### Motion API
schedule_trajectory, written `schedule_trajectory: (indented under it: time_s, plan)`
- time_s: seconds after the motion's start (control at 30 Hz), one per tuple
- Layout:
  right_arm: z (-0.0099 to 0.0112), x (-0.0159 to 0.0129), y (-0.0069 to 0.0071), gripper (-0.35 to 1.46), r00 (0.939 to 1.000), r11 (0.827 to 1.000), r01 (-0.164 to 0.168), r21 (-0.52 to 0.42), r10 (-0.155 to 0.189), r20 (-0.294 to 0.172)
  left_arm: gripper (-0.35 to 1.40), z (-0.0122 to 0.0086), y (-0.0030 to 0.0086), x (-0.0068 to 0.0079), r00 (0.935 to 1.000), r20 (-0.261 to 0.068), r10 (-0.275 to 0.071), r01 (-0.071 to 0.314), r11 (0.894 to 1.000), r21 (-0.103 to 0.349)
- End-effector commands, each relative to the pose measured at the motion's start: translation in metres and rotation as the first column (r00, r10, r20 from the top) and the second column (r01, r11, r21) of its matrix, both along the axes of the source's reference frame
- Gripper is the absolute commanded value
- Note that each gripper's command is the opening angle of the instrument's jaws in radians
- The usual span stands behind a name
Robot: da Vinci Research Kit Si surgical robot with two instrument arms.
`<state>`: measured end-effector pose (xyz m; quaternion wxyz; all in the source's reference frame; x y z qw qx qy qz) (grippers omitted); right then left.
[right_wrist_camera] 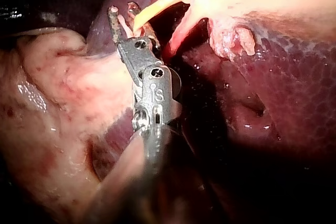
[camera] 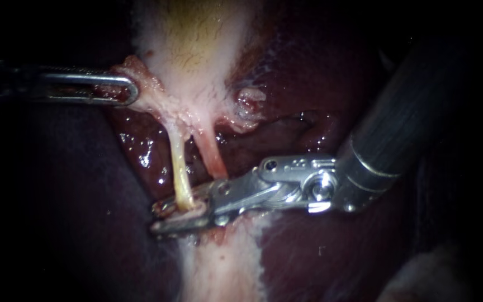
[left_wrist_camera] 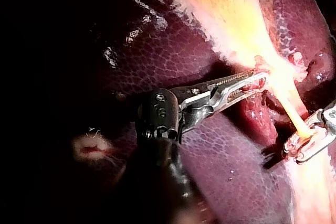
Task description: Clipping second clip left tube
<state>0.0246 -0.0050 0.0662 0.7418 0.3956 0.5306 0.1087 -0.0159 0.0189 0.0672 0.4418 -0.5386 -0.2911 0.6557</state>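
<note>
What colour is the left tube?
The left tube is pale yellow; the endoscope view shows it best.

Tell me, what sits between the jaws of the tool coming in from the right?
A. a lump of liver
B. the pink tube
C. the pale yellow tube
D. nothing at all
C: the right instrument has its open jaws on either side of the pale yellow tube, near the tube's lower end, while the pink tube stays outside them.
</note>
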Motion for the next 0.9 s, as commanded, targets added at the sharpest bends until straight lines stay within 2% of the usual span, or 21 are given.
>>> schedule_trajectory:
  time_s: [0.03, 0.23, 0.4, 0.53, 0.9]
  plan:
    - [0.0000, 0.0000, 0.0000, -0.06, 1.0000, 1.000, 0.001, -0.005, -0.001, 0.001, -0.35, 0.0000, 0.0000, 0.0000, 1.0000, 0.000, 0.000, 0.000, 1.000, 0.000]
    - [-0.0002, -0.0003, 0.0002, -0.35, 1.0000, 1.000, 0.003, -0.013, -0.003, -0.005, -0.35, 0.0000, 0.0000, 0.0000, 1.0000, 0.000, 0.000, 0.000, 1.000, 0.000]
    - [-0.0003, -0.0004, 0.0005, -0.35, 1.0000, 1.000, 0.007, -0.018, -0.007, -0.004, -0.35, 0.0000, 0.0000, 0.0000, 1.0000, 0.000, 0.000, 0.000, 1.000, 0.000]
    - [-0.0003, -0.0006, 0.0005, -0.35, 0.9997, 0.999, 0.023, -0.037, -0.022, 0.012, -0.35, 0.0000, 0.0000, 0.0000, 1.0000, 0.000, 0.000, 0.000, 1.000, 0.000]
    - [0.0002, -0.0009, 0.0008, -0.35, 0.9995, 0.999, 0.028, -0.044, -0.027, 0.014, -0.35, 0.0000, 0.0001, 0.0001, 1.0000, -0.001, 0.003, -0.003, 1.000, -0.011]
